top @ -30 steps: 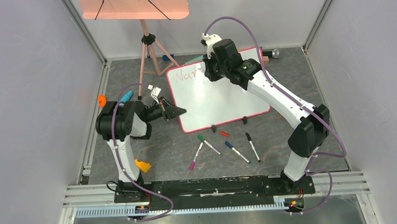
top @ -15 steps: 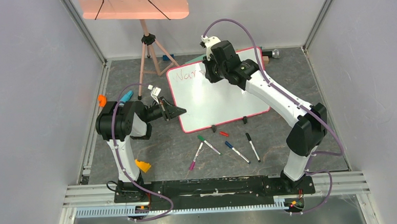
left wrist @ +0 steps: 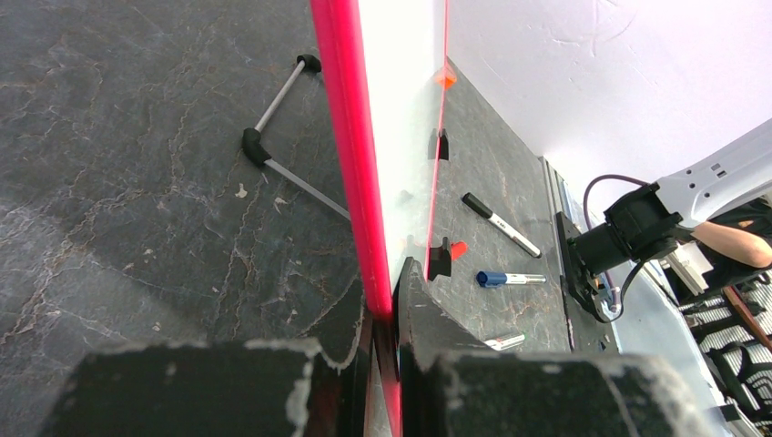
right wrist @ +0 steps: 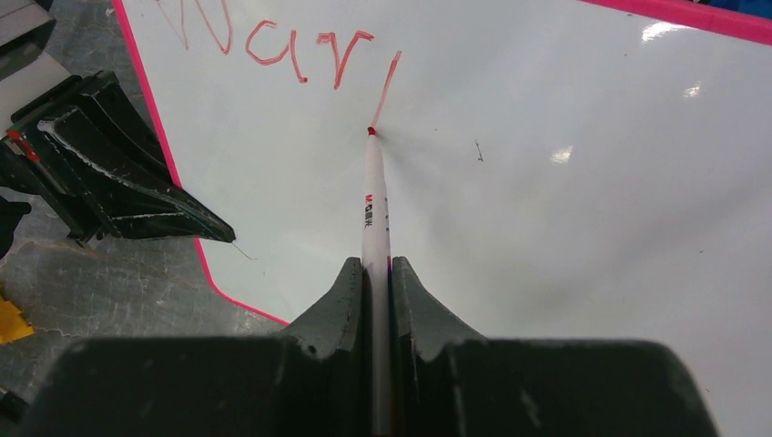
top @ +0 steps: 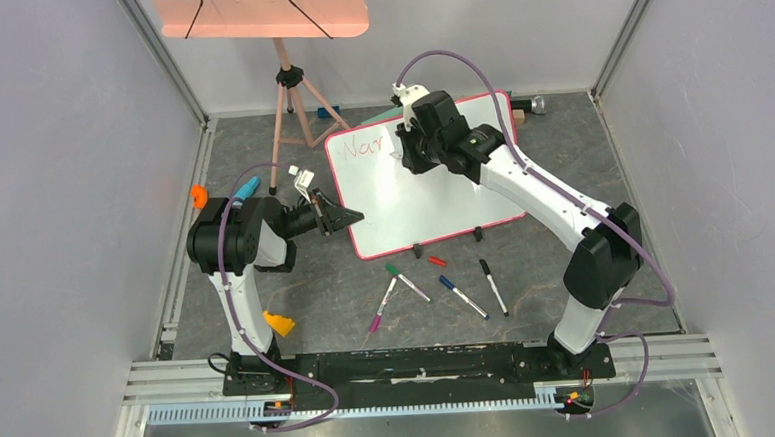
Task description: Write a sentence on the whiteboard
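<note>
Item: whiteboard, propped on its feet mid-table.
Change: right gripper has moved slightly down the board. The sentence now reads "Nar" plus a fresh downstroke (most words still to come).
Tool: marker, clamped between closed jaws, tip touching the board.
Left gripper: pinched on the board's rim.

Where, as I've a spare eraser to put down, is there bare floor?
Bare floor lies between the tripod and the left arm, and right of the whiteboard toward the wall. It is crowded before the whiteboard, where loose markers lie.
</note>
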Available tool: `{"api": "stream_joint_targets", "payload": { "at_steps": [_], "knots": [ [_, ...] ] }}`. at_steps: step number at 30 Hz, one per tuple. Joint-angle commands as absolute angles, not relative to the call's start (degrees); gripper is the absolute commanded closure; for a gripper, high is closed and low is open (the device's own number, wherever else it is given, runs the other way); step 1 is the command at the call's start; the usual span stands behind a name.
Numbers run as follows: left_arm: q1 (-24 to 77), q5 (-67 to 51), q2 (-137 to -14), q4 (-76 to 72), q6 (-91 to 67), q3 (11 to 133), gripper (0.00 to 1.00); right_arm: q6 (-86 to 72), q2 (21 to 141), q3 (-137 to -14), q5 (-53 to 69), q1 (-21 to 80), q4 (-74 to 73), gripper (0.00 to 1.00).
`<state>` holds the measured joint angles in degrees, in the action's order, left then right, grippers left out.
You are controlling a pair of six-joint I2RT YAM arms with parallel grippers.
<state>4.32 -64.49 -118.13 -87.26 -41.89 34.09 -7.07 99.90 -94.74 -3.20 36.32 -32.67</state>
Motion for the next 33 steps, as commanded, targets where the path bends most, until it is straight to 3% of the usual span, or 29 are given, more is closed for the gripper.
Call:
{"api": "stream_joint_targets", "payload": {
  "at_steps": [1, 21, 33],
  "knots": [
    [4.22, -61.22, -120.54, -89.21, -25.31, 32.78, 0.91, -7.37, 99.84, -94.15, -5.19, 35.80, -32.94, 1.00],
    [4.22, -61.28, -120.54, -89.21, -25.22, 32.76, 0.91, -6.63, 104.17, -103.39, -8.37, 34.72, -33.64, 1.00],
    [4.22, -61.25, -120.51, -89.21, -25.30, 32.71, 0.91, -7.21, 102.89, -101.43, -10.58, 33.93, -34.63, 1.00]
  ]
}}
